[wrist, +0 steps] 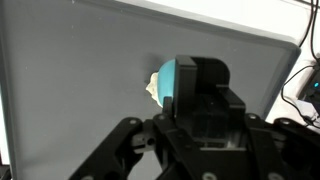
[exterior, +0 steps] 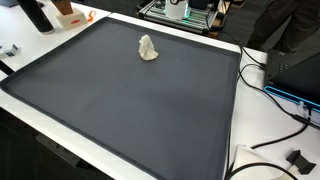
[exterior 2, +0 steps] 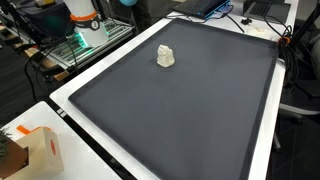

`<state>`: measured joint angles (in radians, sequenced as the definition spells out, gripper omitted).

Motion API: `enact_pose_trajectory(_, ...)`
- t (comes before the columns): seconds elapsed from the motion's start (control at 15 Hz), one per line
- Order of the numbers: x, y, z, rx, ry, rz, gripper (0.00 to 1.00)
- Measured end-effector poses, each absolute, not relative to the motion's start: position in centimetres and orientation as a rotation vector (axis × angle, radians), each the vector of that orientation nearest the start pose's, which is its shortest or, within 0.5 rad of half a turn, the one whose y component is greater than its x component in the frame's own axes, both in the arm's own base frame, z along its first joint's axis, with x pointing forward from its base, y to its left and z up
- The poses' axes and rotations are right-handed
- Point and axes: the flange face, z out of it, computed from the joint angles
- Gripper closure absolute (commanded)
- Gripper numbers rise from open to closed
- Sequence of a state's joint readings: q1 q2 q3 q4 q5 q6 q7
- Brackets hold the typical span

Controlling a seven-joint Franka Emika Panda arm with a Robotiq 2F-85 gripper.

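Note:
A small crumpled cream lump lies alone on a dark grey mat, toward the mat's far side. In the wrist view my gripper fills the lower middle as a black block with its linkages spread below. It hangs above the mat. A round teal thing sits in the gripper's jaws, showing at the top left. Just past it the cream lump peeks out, mostly covered. The fingertips do not show. The teal thing is held.
The mat lies on a white table. A cardboard box with an orange mark stands at one corner. A metal rack with green lights lies beyond the table. Black cables and a plug trail at the side.

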<state>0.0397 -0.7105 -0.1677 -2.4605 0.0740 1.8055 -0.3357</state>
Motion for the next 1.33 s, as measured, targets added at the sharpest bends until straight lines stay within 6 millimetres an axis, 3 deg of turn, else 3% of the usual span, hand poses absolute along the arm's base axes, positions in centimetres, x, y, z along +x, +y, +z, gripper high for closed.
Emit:
enact_pose_trajectory(0.07,34.2,-4.6,53.4,-2.952,-0.34,-0.126,0.75)
enact_pose_trajectory(0.27,34.2,-4.7,53.3,-2.941,-0.335,-0.124,0.75)
enact_pose_trajectory(0.47,35.1,-6.8,52.1,-2.813,-0.328,-0.161,0.75)
enact_pose_trajectory(0.87,38.0,-11.5,47.8,-2.503,-0.322,-0.358,0.75)
enact_pose_trajectory(1.33,41.0,-12.3,41.6,-2.233,-0.233,-0.482,0.75)
